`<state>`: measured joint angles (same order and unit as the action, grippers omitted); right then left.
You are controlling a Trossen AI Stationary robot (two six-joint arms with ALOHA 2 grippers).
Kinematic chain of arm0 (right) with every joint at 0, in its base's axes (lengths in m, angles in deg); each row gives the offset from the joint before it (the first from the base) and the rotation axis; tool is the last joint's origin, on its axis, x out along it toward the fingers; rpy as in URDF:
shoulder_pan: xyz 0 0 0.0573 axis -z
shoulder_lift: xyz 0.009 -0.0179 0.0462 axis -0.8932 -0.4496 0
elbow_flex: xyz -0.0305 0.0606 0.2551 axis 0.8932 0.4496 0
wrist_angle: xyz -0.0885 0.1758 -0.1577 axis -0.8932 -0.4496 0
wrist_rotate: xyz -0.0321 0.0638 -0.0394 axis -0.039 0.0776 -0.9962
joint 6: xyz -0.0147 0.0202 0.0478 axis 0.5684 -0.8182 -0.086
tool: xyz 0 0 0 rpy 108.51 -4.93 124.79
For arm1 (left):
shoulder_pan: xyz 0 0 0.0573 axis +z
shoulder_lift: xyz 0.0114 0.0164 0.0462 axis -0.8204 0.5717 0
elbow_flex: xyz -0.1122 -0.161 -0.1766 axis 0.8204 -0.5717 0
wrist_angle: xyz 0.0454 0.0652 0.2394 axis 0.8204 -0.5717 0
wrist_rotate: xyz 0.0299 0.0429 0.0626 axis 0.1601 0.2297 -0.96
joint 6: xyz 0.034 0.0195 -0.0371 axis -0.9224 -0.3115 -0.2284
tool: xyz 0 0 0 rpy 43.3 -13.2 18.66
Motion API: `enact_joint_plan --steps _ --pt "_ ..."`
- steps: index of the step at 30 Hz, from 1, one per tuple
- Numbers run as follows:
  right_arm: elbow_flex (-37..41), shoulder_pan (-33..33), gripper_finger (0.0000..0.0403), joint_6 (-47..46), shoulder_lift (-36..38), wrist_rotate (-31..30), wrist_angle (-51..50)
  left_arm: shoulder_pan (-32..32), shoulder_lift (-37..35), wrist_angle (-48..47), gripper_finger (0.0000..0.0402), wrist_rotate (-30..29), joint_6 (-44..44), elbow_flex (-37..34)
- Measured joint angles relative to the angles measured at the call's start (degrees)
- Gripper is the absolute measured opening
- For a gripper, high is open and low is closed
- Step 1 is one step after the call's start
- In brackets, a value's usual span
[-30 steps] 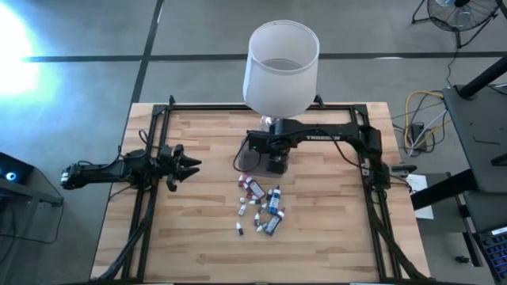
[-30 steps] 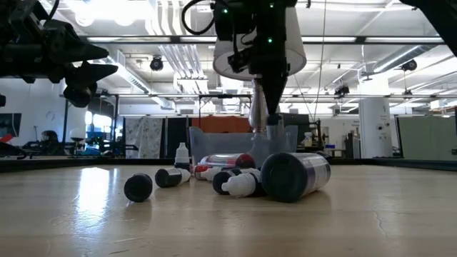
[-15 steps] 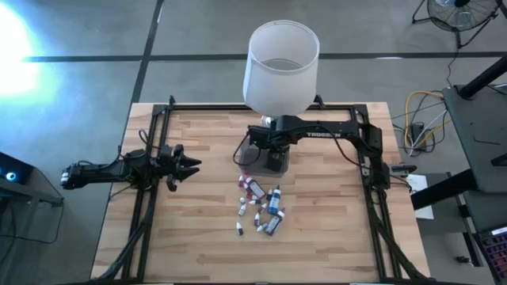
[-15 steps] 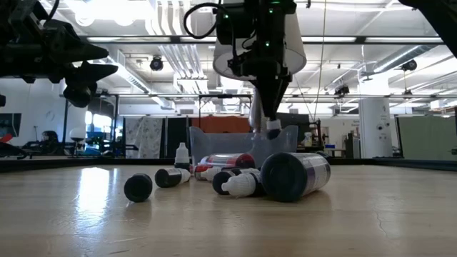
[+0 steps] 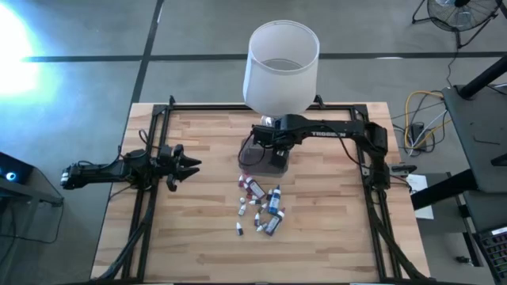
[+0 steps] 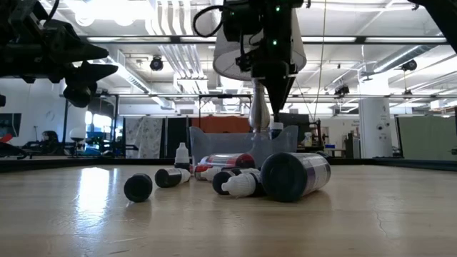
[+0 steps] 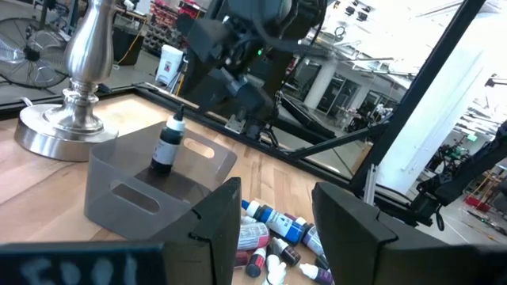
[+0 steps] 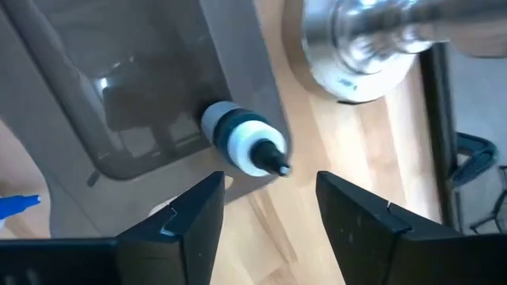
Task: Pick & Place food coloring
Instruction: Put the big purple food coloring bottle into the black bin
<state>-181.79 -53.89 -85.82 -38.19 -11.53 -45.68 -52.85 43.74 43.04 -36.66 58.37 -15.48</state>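
Note:
Several tiny food coloring bottles (image 5: pixel 261 210) lie on their sides in a loose pile at the table's middle, also visible in the low view (image 6: pixel 243 178) and the left wrist view (image 7: pixel 269 237). One dark bottle with a white cap and a black tip (image 7: pixel 166 146) stands upright on its base inside the clear tub (image 5: pixel 265 158). My right gripper (image 8: pixel 269 186) hovers open just above this bottle (image 8: pixel 242 142), its fingers apart from it. My left gripper (image 5: pixel 188 165) waits open over the table's left part.
The big white-shaded lamp (image 5: pixel 281 63) stands at the far edge right behind the tub, its metal base (image 8: pixel 372 39) close to my right gripper. A black frame (image 5: pixel 158 119) runs along the table's edges. Bare wood lies near the pile toward the near edge.
My right gripper has risen a little above the tub and shifted slightly toward the table's right. The dark bottle beneath its fingertips stays upright in the tub. The pile and my left arm have kept still.

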Motion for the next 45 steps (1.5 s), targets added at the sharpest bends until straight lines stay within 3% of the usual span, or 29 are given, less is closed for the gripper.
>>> enact_joint_plan --steps 5,7,9,12,14,18,26,45 --pt "0.19 -0.69 0.0196 -0.64 4.6 0.29 -0.71 0.01 0.0 0.0 0.0135 0.0 0.0 -0.01" --pt "1.15 -2.27 0.0196 1.76 7.47 3.31 -0.71 0.0 0.0 -0.01 0.0135 0.0 0.01 0.0" --pt "2.95 -4.12 0.0196 2.36 10.25 8.43 -0.37 0.0 0.0 0.0 0.0135 0.0 0.02 0.0" --pt "7.67 -5.94 0.0196 2.4 14.0 22.49 0.42 -0.01 0.0 0.0 0.0135 0.0 0.02 -0.01" --pt "12.34 -8.32 0.0196 6.35 15.87 26.31 2.54 -0.01 0.0 0.0 0.0135 0.0 0.0 -0.01" --pt "19.17 -14.62 0.0193 11.19 17.87 19.36 8.0 -0.01 0.0 0.0 0.0135 0.0 0.01 0.01" --pt "17.82 -17.89 0.0187 5.93 21.49 8.98 11.38 0.0 0.0 0.0 0.0135 0.0 0.01 0.0" --pt "19.75 -19.54 0.0185 2.86 22.46 8.98 11.97 0.0 0.0 0.0 0.0135 0.0 0.02 0.01"
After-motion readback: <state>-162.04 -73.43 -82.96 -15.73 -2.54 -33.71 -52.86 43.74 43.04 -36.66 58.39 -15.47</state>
